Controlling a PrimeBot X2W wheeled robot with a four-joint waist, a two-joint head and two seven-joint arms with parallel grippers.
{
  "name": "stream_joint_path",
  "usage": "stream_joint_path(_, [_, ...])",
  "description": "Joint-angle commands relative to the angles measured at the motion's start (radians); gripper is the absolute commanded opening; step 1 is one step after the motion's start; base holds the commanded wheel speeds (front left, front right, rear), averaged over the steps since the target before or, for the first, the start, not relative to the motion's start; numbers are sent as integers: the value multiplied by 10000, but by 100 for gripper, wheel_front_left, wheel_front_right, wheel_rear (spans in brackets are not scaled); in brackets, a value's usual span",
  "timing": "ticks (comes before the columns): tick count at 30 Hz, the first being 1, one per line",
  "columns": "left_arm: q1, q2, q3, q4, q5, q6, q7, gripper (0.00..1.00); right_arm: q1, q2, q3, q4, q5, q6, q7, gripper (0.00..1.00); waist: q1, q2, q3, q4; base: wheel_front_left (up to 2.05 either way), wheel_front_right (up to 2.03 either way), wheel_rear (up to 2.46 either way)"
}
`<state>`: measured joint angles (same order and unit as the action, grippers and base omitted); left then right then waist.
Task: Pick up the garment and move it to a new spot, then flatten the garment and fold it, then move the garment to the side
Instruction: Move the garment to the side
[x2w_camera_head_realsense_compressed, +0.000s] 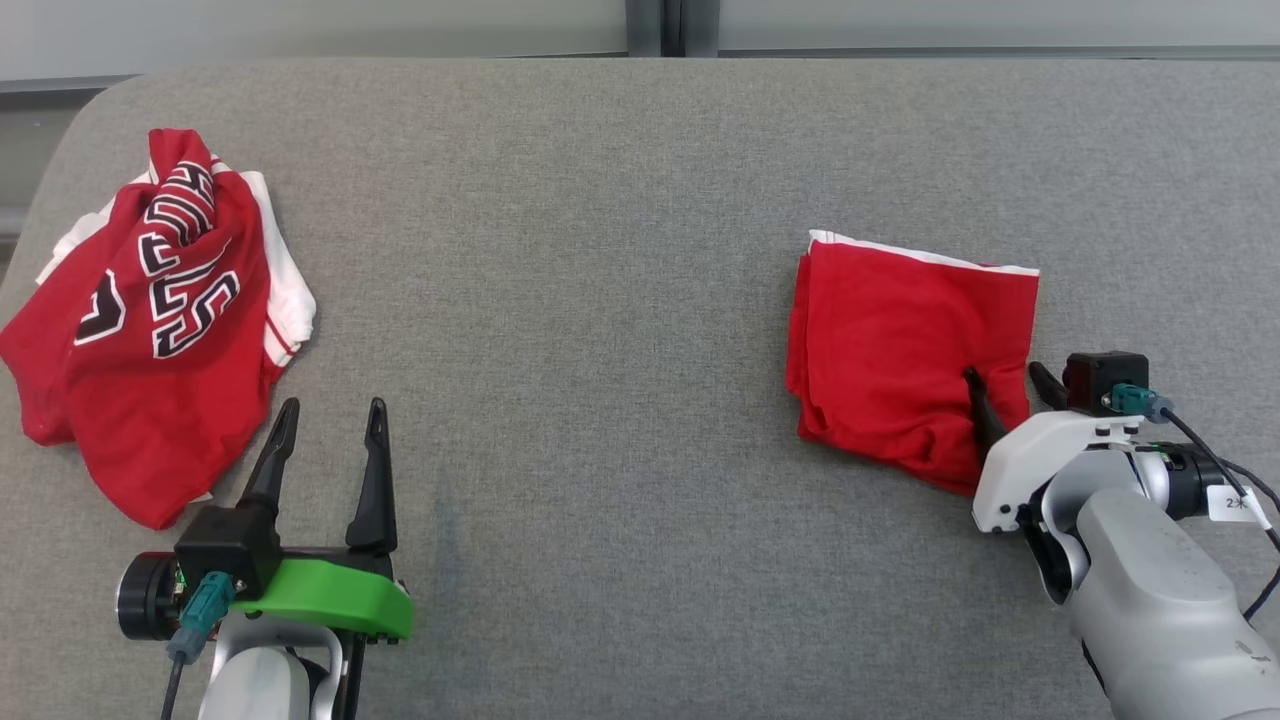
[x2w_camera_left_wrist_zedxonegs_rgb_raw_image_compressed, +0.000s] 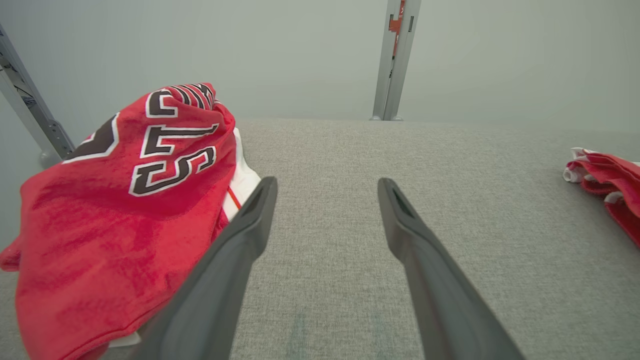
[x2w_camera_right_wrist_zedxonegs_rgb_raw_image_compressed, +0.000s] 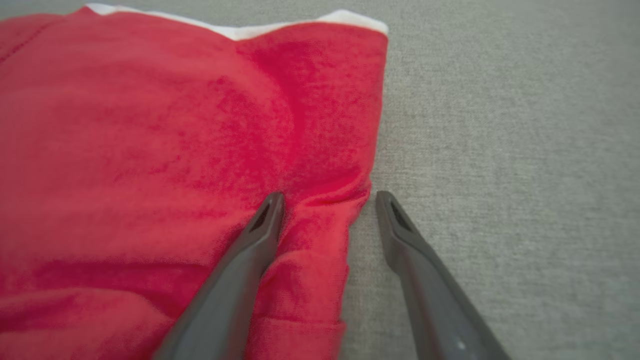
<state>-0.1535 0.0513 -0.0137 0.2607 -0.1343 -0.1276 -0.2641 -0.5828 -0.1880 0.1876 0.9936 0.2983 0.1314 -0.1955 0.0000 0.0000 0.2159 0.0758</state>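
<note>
1. The grey cloth-covered desk spans the head view from side to side. Its far edge meets a pale wall.
2. A crumpled red jersey with black, white-edged lettering and some white cloth lies heaped at the far left of the desk. It is well apart from the other cloth.
3. The folded red garment lies as a rough rectangle on the right half of the desk. Its near edge is rumpled.
4. The right pincer is at the garment's near right corner with its jaws wide. In the right wrist view one dark finger lies over the red cloth and the other over bare desk just beside the garment's right edge, so that edge runs between them. The cloth lies down on the desk.
5. The left pincer is at the lower left with its jaws wide, holding nothing. It points away over bare desk, just beside the jersey's near right side; I cannot tell whether it touches the cloth.
6. A metal post stands behind the desk's far edge.
7. A white trim strip runs along the garment's far edge.
</note>
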Motion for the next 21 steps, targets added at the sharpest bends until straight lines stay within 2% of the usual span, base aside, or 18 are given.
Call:
stream_joint_path(1, [-130, 5, -1, 16, -31, -28, 0, 100, 27, 101, 173, 284, 98, -15, 32, 23, 0, 0, 22, 11, 0, 0, 0])
stream_joint_path(2, [-121, 4, 2, 14, -29, -28, 0, 100, -5, 98, 236, 371, 171, -15, 12, 0, 0, 0, 23, 0, 0, 0, 0])
stream_joint_path(12, [-346, 0, -222, -75, -22, -32, -1, 100, -1115, -885, 1469, 383, 425, -26, -85, 0, 0, 0, 466, -306, 0, 0, 0])
stream_joint_path(16, [-646, 5, -253, -214, 10, -26, -1, 100, -1844, -1661, 2256, 65, 542, -21, 164, 0, 0, 0, 1031, -543, 0, 0, 0])
stream_joint_path(21, [-1072, 143, -252, -468, 149, -29, -1, 100, -2743, -3053, 3150, -476, 978, -19, 530, 0, 0, 0, 1956, -879, 0, 0, 0])
